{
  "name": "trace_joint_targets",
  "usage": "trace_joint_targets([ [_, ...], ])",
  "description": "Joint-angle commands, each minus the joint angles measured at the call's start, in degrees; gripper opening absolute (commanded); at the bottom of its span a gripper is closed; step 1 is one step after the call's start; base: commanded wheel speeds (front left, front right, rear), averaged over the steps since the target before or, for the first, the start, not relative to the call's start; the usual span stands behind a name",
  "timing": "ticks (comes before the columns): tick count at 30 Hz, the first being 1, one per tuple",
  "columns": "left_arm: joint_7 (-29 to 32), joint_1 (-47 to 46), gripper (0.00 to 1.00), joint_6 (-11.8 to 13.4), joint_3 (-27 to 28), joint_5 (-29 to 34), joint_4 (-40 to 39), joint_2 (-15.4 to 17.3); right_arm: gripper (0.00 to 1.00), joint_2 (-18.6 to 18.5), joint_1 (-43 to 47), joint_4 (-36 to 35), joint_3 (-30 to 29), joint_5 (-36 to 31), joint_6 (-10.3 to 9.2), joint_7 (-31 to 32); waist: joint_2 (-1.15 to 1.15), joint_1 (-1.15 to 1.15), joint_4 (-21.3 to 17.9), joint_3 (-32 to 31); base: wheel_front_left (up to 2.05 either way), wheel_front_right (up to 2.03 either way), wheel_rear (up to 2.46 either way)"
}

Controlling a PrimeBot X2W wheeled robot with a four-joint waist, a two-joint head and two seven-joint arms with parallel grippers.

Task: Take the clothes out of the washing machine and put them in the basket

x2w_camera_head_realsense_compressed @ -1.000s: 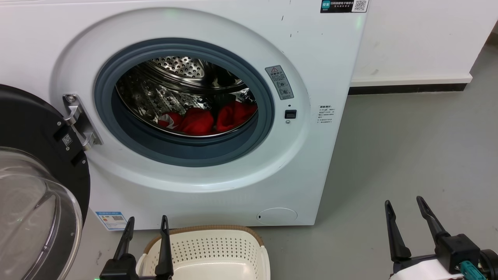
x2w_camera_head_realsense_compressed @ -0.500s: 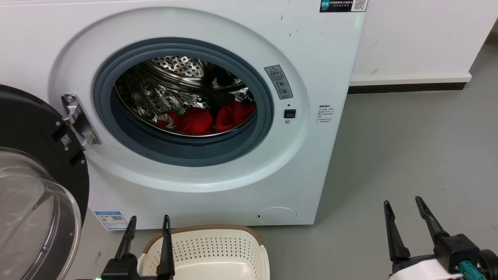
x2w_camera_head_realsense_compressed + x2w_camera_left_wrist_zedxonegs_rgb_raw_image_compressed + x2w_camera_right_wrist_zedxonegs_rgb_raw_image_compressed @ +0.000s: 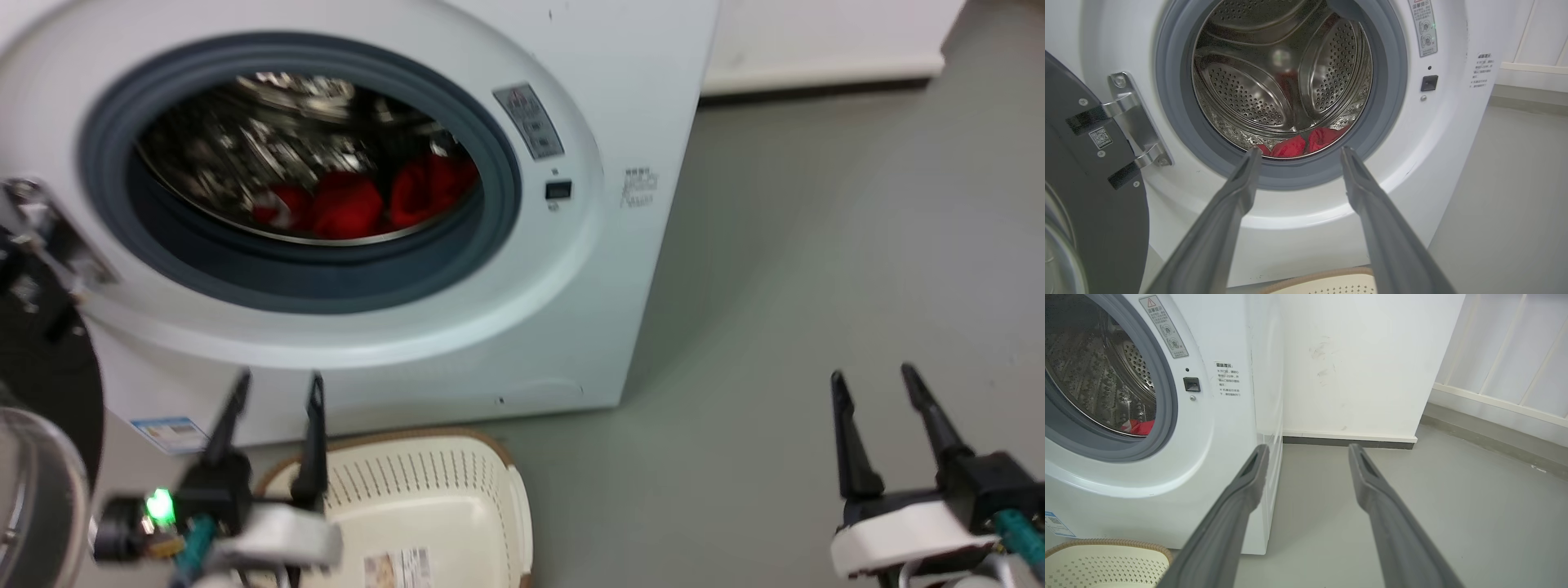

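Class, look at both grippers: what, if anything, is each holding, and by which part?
Nothing is held. The left gripper and right gripper are open and empty; the clothes lie in the washing machine.

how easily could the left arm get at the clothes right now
Probably yes: the door stands open, the open left gripper points at the porthole, and nothing lies between it and the clothes low in the drum.
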Motion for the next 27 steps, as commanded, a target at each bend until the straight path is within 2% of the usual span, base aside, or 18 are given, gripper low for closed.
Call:
trace_joint_targets([
  [1, -0.2, -2.3, 1.00, -0.4, 0.4, 0.1, 0.0, 0.6, 1.00, -0.1, -1.4, -0.4, -0.3, 0.6, -0.04, -0.1, 0.00, 0.00, -2.8, 6.0, 0.00, 0.00, 0.00],
  [6, -0.2, -14.6, 1.00, -3.5, 1.7, 0.0, 3.8, 6.2, 1.00, -0.1, -4.5, -2.2, -1.3, 1.9, -0.04, -0.1, 0.00, 0.00, -5.3, 16.0, 0.00, 0.00, 0.00],
  [12, 1.6, -34.0, 1.00, -5.9, -0.5, -0.2, 16.7, 15.5, 1.00, -0.1, -7.5, -3.5, -0.6, 4.3, -0.04, -0.1, 0.00, 0.00, -7.7, 25.0, 0.00, 0.00, 0.00],
  [15, 6.4, -43.4, 1.00, -6.2, -3.6, -1.7, 23.4, 18.9, 1.00, -0.1, -8.5, -3.7, 0.2, 5.4, -0.04, -0.1, 0.00, 0.00, -8.9, 28.2, 0.00, 0.00, 0.00],
  [18, 12.3, -52.3, 1.00, -6.2, -9.3, -5.0, 28.0, 22.6, 1.00, -0.1, -9.1, -3.8, 1.4, 6.5, -0.04, -0.1, 0.00, 0.00, -10.1, 30.8, 0.00, 0.00, 0.00],
  [27, 27.4, -73.4, 1.00, -6.3, -22.4, -15.3, 37.2, 30.9, 1.00, 0.0, -10.5, -4.5, 6.4, 10.1, -0.04, -0.1, 0.00, 0.00, -14.3, 36.1, 0.00, 0.00, 0.00],
])
